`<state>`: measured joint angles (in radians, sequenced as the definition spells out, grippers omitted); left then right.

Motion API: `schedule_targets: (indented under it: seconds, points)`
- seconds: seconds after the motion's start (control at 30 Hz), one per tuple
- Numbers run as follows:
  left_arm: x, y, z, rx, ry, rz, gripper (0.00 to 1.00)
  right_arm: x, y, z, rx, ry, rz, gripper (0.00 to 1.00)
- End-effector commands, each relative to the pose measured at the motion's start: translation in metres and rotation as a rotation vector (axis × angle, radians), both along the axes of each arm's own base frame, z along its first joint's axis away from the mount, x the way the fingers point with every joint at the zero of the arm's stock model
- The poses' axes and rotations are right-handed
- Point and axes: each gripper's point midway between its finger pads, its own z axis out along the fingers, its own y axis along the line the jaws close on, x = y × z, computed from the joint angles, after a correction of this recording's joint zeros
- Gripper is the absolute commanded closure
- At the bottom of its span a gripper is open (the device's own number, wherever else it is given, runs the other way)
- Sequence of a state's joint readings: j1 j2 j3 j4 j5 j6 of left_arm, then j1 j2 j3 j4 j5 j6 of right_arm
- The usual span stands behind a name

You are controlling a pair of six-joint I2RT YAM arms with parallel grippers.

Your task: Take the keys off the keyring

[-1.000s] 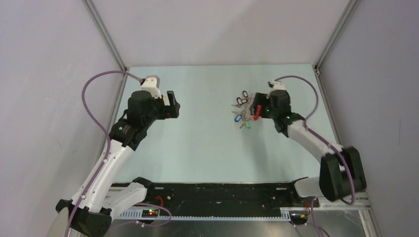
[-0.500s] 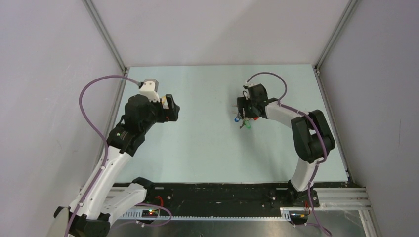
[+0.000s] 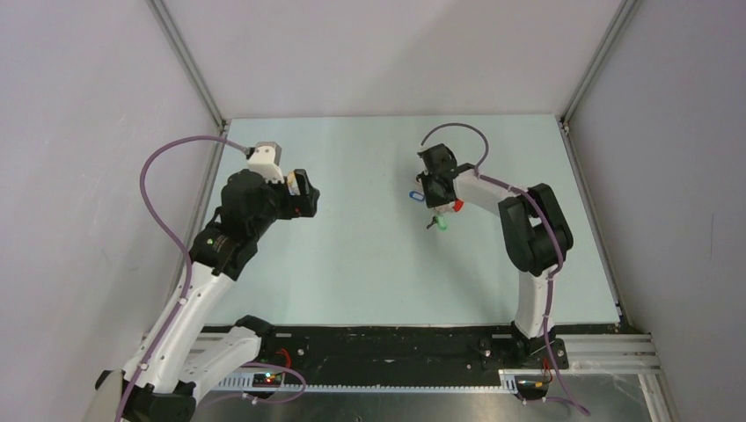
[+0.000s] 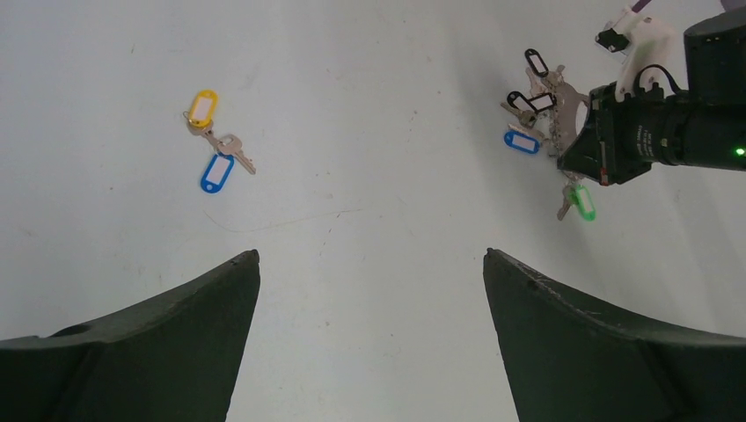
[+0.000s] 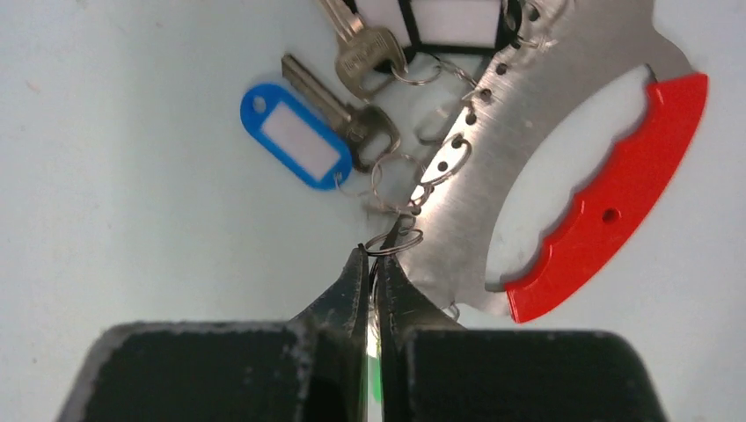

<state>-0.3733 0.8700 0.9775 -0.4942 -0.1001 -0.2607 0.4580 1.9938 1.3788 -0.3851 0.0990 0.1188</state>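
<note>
The keyring (image 5: pixel 537 114) is a flat silver plate with a red curved band (image 5: pixel 616 193), and it lies on the table at the right (image 3: pixel 457 206). Keys hang from it on small rings: a blue-tagged key (image 5: pixel 295 132), black-tagged ones (image 5: pixel 449 18) and a green-tagged one (image 4: pixel 581 202). My right gripper (image 5: pixel 371 255) is shut at the plate's edge on a thin metal piece joined to a small split ring. Green shows through the gap under its fingers. My left gripper (image 4: pixel 370 252) hovers wide open and empty at the left (image 3: pixel 308 189), far from the keyring.
Two loose keys, one yellow-tagged (image 4: pixel 203 105) and one blue-tagged (image 4: pixel 216 172), lie together on the table in the left wrist view, apart from the keyring. Metal frame posts (image 3: pixel 189 66) and grey walls close in the table on three sides.
The right arm has swung in over the keyring from the right, and its jaws have gone from open to shut at the plate's edge. The left arm barely moved.
</note>
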Motion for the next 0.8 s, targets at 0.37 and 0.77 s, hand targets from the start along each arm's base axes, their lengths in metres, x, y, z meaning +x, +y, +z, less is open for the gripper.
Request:
schedule_targets:
  seconds: [0.37,0.77]
  points:
    - [0.002,-0.015,0.007,0.014,-0.053,-0.101,0.00,-0.046,0.018,0.154,0.113,-0.276,0.126,1.00]
    - [0.016,-0.082,0.062,-0.090,-0.112,-0.332,0.00,-0.077,0.034,0.267,0.345,-0.492,0.254,1.00]
